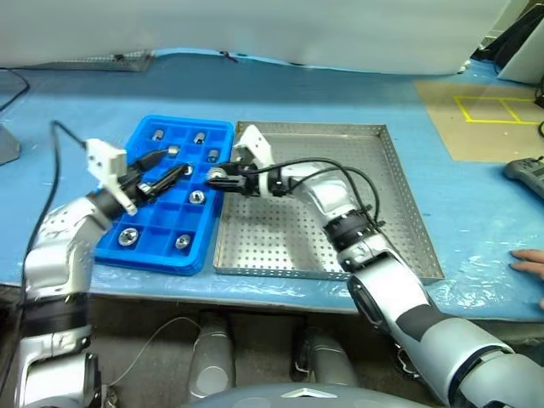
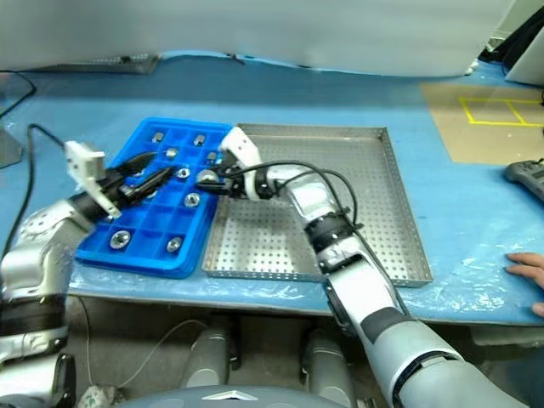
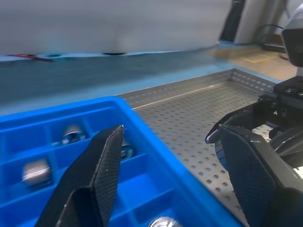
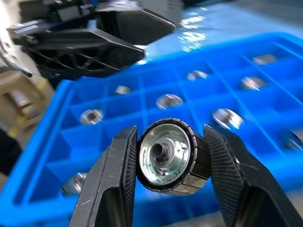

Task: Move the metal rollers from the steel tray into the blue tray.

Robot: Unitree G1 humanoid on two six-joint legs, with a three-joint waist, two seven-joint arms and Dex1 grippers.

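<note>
From the head camera, the blue tray (image 1: 166, 200) sits on a blue-covered surface (image 1: 340, 93), touching the left side of the steel tray (image 1: 399, 204). Several rollers (image 1: 197, 197) lie one to a compartment in the blue tray; the holed floor of the steel tray shows bare where the arm does not cover it. The right hand (image 1: 218, 176) reaches in from over the steel tray and hangs at the blue tray's right-side rim, its fingers closed on one roller (image 1: 219, 176). The left hand (image 1: 174, 168) hovers over the middle of the blue tray with its fingers spread apart and nothing between them. A person's hand (image 1: 529, 262) rests on the surface at the far right

In the left wrist camera, the left hand's two fingers (image 3: 97, 170) stand wide apart above the blue tray's corner, with rollers in the compartments beneath and the steel tray beyond

In the right wrist camera, the right hand's fingers (image 4: 116, 175) clamp the roller by its ribbed sides, its centre hole facing the lens, above the blue tray's compartments, with the left hand just across from it
</note>
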